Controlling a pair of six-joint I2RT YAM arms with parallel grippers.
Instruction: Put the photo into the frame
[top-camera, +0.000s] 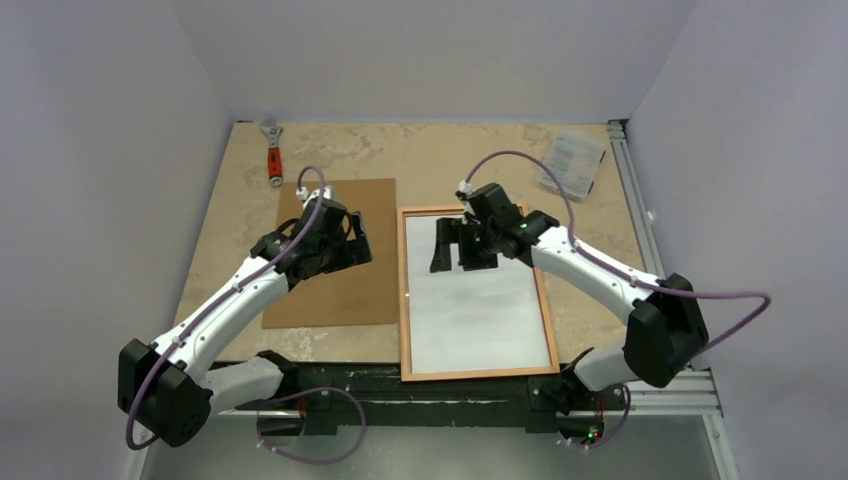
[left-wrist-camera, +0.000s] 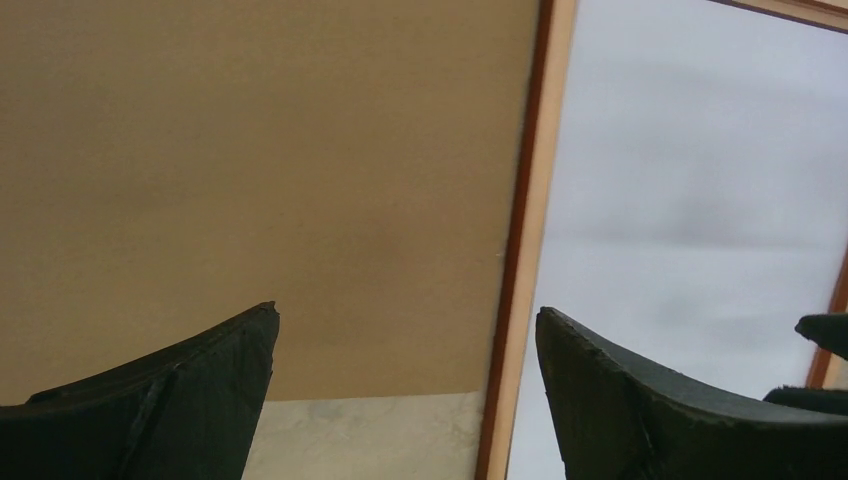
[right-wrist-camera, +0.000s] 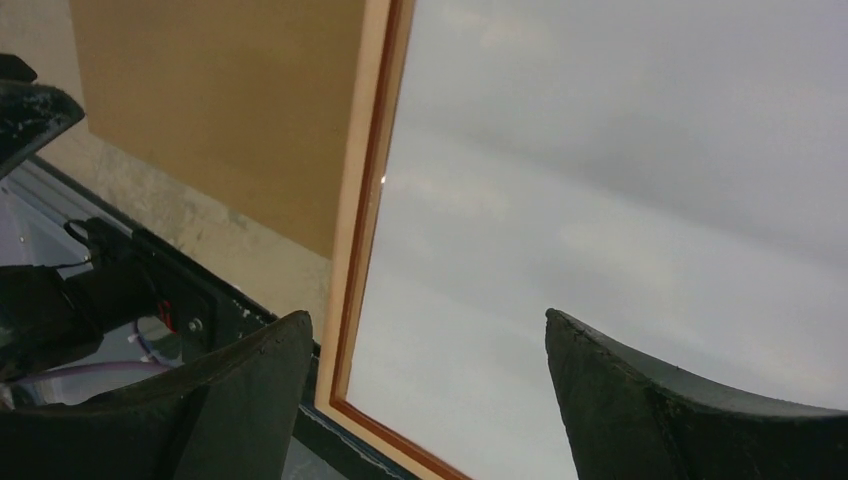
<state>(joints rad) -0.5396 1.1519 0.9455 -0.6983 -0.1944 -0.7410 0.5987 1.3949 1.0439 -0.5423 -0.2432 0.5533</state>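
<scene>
Photo face down, frame beside it, both grippers empty

Nearest us, the frame (top-camera: 478, 374) lies flat on the mottled beige table (top-camera: 420, 155): a thin orange-brown wooden rectangle around a pale grey, glossy pane. Just left of it lies the photo (top-camera: 340, 290), a matte rectangle with its plain brown back up (so the picture side is hidden). Whether the two edges touch is hard to tell. The left gripper (top-camera: 352, 243) hangs over the photo's far part with fingers spread, and its arm crosses the left edge. The right gripper (top-camera: 460, 250), jaws apart, sits over the frame's far end and hides some of the pane. At the far edge are an orange-handled wrench (top-camera: 272, 152) and a clear plastic box (top-camera: 572, 162), its contents blurred.
</scene>
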